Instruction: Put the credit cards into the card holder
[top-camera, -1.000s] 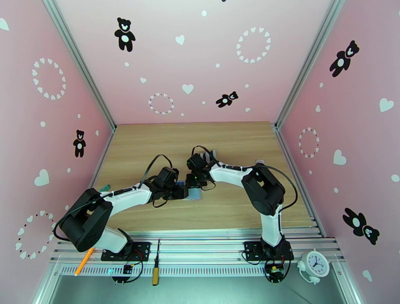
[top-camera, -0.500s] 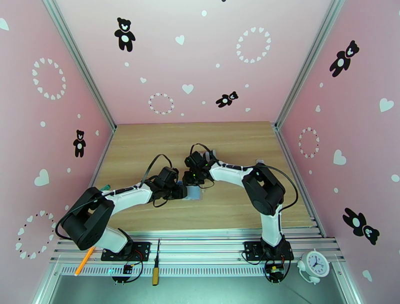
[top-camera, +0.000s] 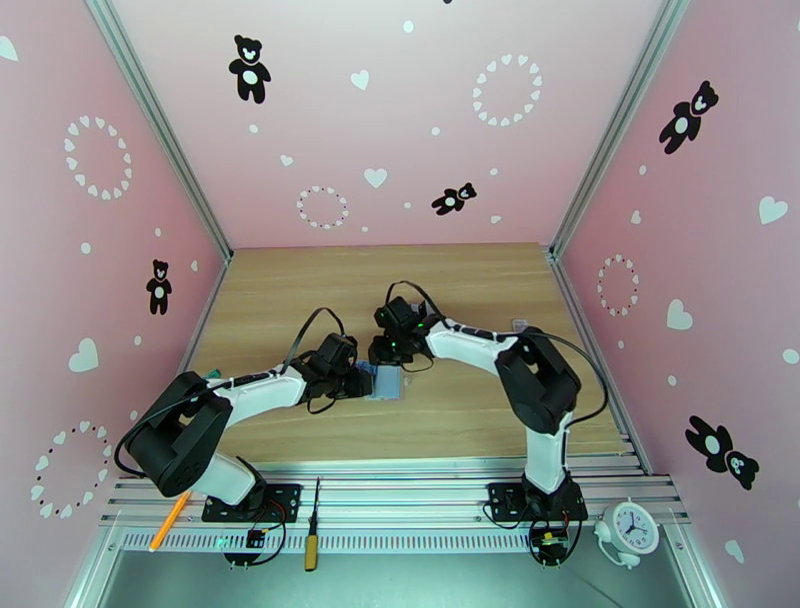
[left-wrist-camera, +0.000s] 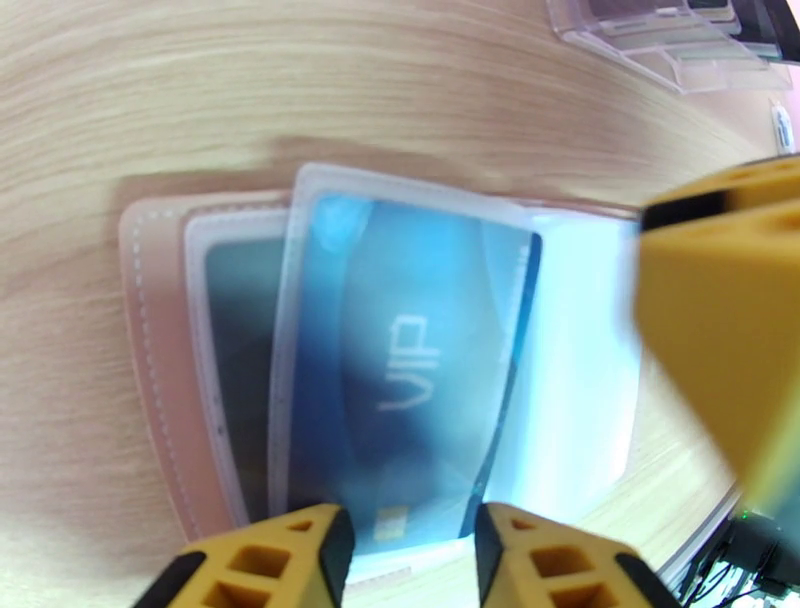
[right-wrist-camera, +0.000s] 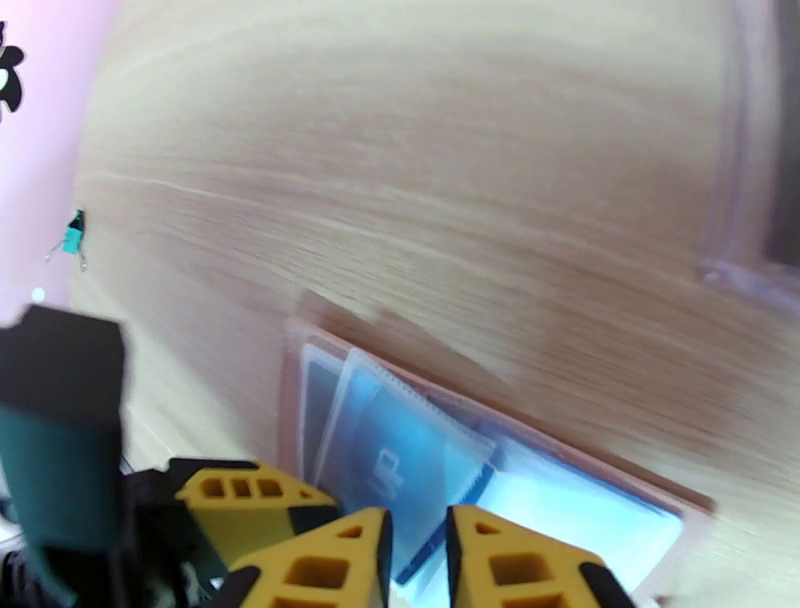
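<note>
Left claw: your left gripper (left-wrist-camera: 410, 560) sits at the left edge of the holder (left-wrist-camera: 150, 330), jaws apart with a plain gap. The lower edge of the raised sleeve (left-wrist-camera: 300, 250) shows in that gap; you cannot tell whether a finger touches it.
Right claw: your right gripper (right-wrist-camera: 418, 565) hangs over the holder's far side, jaws nearly together. A dark blue edge runs into the slit, but you cannot tell whether it is pinched.
Holder: lies open and flat on the table (left-wrist-camera: 300, 90). In the left wrist view one blurred right finger (left-wrist-camera: 720, 330) hides its far end; from above, both wrists cover most of it.
VIP card (left-wrist-camera: 410, 350): inside the raised sleeve, its lettering soft but readable.
Second card (left-wrist-camera: 235, 330): dark, in the leaf beneath, mostly covered by that sleeve.
Rack (left-wrist-camera: 660, 35): clear, beyond the holder, well apart, cut off by the frame; its cards are too blurred to count.
Clip (right-wrist-camera: 72, 237): small, teal, left of the holder, too small to make out.
</note>
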